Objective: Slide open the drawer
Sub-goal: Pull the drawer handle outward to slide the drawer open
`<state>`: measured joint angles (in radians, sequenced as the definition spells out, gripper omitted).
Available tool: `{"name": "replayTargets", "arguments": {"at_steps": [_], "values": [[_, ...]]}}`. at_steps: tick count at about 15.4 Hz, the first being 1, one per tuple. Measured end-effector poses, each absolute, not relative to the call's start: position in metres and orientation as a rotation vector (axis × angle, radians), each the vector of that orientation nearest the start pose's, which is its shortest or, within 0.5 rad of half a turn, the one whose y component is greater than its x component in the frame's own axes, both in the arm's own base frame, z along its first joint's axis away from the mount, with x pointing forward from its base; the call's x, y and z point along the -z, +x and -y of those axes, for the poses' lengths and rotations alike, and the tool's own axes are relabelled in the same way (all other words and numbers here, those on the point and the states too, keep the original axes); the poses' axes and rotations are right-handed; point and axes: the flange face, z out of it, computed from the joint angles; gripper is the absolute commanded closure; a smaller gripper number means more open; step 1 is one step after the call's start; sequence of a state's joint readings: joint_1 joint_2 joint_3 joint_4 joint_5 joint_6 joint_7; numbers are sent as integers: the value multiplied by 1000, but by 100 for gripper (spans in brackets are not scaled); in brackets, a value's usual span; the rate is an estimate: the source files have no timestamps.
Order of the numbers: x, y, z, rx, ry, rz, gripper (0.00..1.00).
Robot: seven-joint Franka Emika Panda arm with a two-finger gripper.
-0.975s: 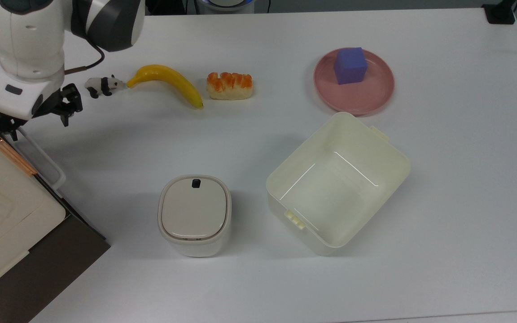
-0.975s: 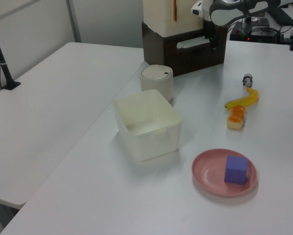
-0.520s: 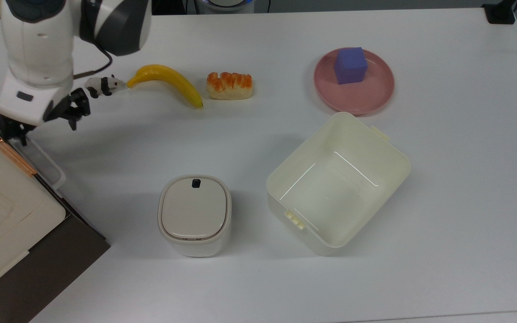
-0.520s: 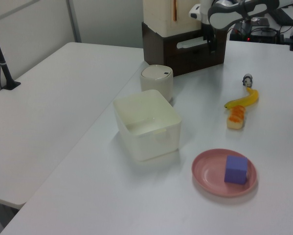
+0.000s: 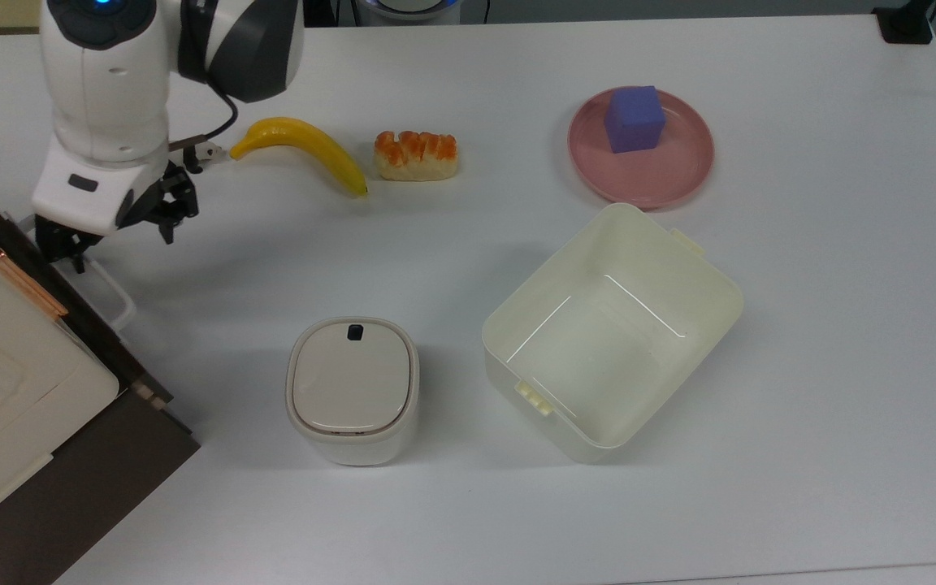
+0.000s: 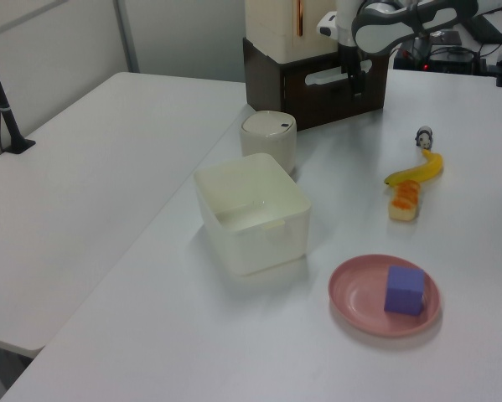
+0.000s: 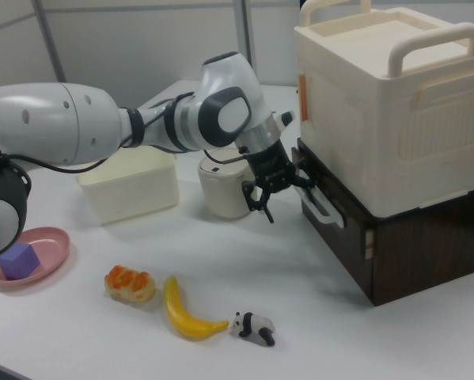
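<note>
I have the fingers [image 7: 280,184] at the white handle [image 7: 322,204] of the drawer [image 5: 54,280]. In the right view one finger sits on each side of the handle bar, so the bar is between them. They don't pinch it, they just hook it. I hold it there because the handle is the only part I can pull on.

The drawer is under the big cream box [image 7: 395,95], low by the bench [image 5: 517,504]. It has a dark brown front. The handle is a white loop that sticks out toward the fingers. In the top view I see a thin brown strip behind the front, so I think the drawer is out a little bit, not far.

The arm comes in from the side, so the way out in front of the drawer stays free. The panda is the nearest thing to the fingers. The banana [image 5: 305,146] is a bit farther off. The panda [image 7: 252,327] sits on the bench just past the banana's tip. They are all out of the way.
</note>
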<state>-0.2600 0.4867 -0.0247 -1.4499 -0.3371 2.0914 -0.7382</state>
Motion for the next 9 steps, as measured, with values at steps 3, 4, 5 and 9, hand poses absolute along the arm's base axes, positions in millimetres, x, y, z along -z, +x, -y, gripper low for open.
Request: {"name": "replayTargets", "arguments": {"at_steps": [3,4,5,9], "values": [[-431,678,195,-56,-3311,1039,0],[-434,676,188,-56,-3301,1049,0],[-436,674,183,-54,-3297,1055,0],[-437,667,171,-84,-3273,1073,0]]}}
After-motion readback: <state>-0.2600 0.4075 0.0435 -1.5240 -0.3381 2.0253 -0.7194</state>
